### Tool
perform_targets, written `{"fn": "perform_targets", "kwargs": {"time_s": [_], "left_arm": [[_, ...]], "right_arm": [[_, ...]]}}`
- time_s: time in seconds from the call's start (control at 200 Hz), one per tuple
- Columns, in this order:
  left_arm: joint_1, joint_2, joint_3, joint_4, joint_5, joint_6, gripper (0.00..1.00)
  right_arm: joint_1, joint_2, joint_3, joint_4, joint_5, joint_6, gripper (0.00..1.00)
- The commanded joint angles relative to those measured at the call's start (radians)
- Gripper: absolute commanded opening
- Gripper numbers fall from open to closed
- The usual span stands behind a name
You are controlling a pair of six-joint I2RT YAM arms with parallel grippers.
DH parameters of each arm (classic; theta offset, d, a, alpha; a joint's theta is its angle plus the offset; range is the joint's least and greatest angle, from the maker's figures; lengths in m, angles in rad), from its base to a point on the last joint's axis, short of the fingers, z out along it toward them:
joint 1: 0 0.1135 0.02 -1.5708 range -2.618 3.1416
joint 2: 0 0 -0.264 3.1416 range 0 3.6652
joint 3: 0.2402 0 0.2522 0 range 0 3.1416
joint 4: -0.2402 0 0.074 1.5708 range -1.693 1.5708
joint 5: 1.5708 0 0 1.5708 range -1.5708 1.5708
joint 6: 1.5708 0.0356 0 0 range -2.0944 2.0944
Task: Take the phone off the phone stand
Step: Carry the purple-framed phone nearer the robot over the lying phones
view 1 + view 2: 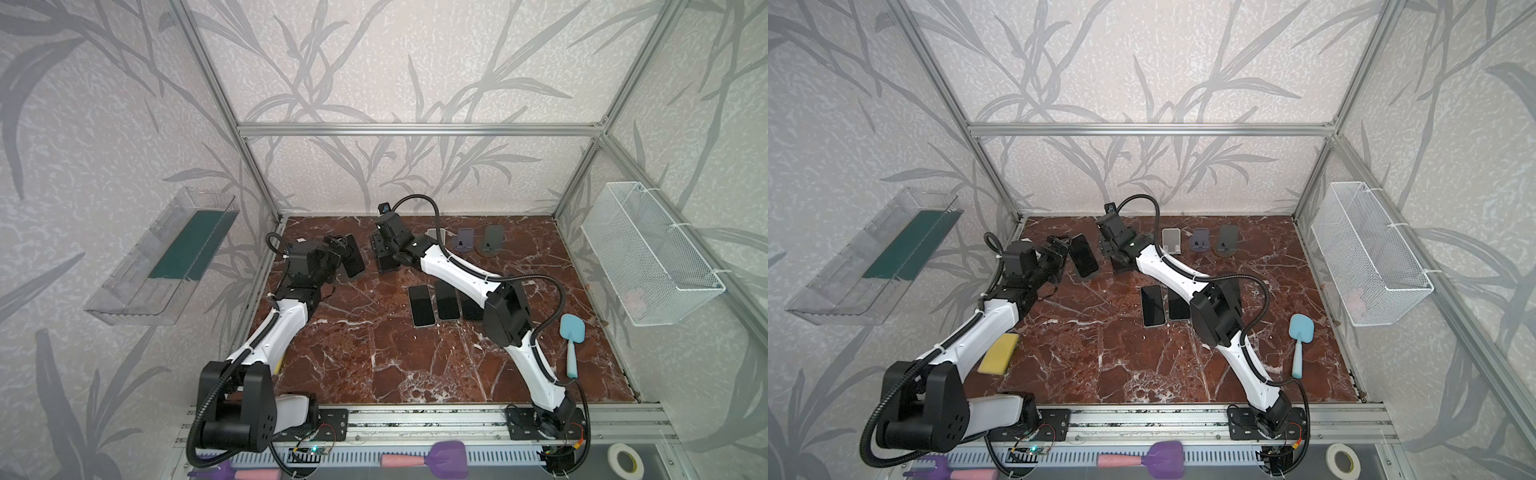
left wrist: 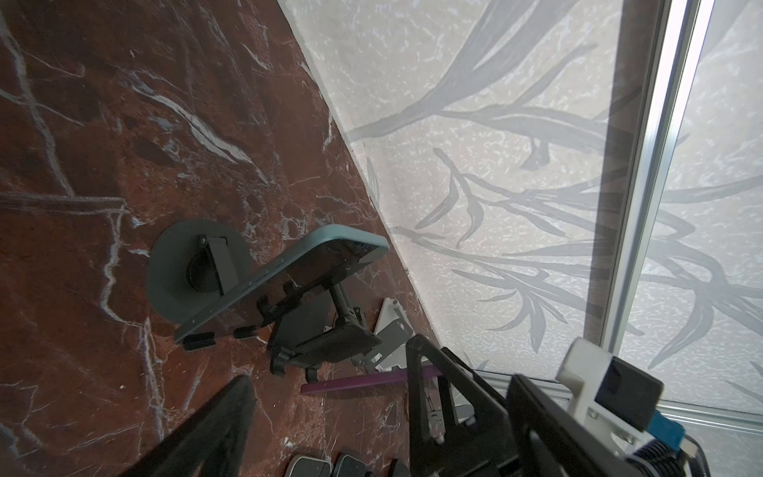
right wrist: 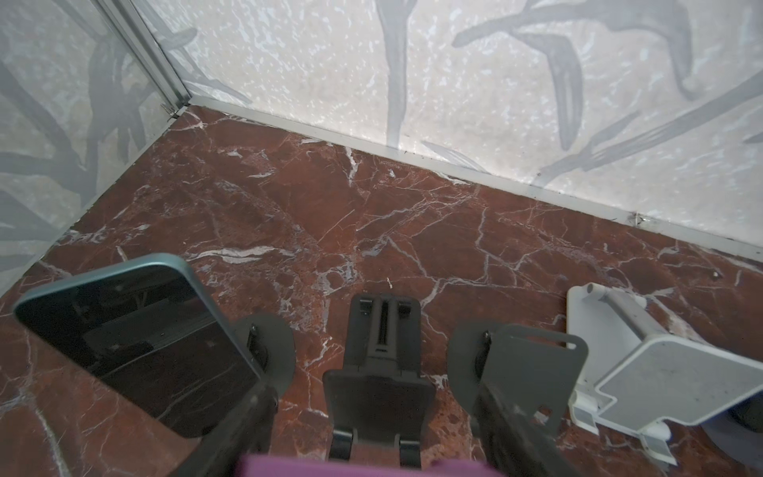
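Left tool [image 1: 1060,242] wide open, empty; phone [image 2: 305,272] on stand [image 2: 181,264] just ahead, long axis across my reach. Right tool [image 3: 373,386] farther off, clamped on purple phone [image 3: 363,466].

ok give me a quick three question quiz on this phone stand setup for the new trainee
1. True or false: the dark phone with the teal rim rests on the dark grey round-based stand.
2. How many dark slab phones lie flat on the red-brown marble table in a top view? a) one b) three c) six
3. Fill in: the long-handled plastic spatula on the table beside the right arm is ___ in colour.
Key: 1 true; 2 b; 3 light blue.
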Motion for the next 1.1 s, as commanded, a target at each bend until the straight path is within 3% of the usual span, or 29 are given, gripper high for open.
{"fn": "perform_targets", "kwargs": {"time_s": [0.0, 0.17, 0.635, 1.1], "left_arm": [[0.003, -0.004, 0.014, 0.025, 0.008, -0.005, 0.95], [0.003, -0.011, 0.014, 0.024, 0.003, 0.003, 0.95], [0.003, -0.012, 0.015, 0.025, 0.007, 0.001, 0.95], [0.000, 0.002, 0.017, 0.025, 0.017, -0.001, 0.95]], "right_arm": [[0.009, -0.124, -0.060, 0.087, 0.024, -0.011, 0.72], [0.022, -0.233, -0.234, 0.167, 0.013, 0.003, 0.72], [0.088, -0.348, -0.520, 0.199, -0.050, 0.081, 0.72], [0.140, -0.329, -0.667, 0.142, -0.112, 0.256, 0.71]]}}
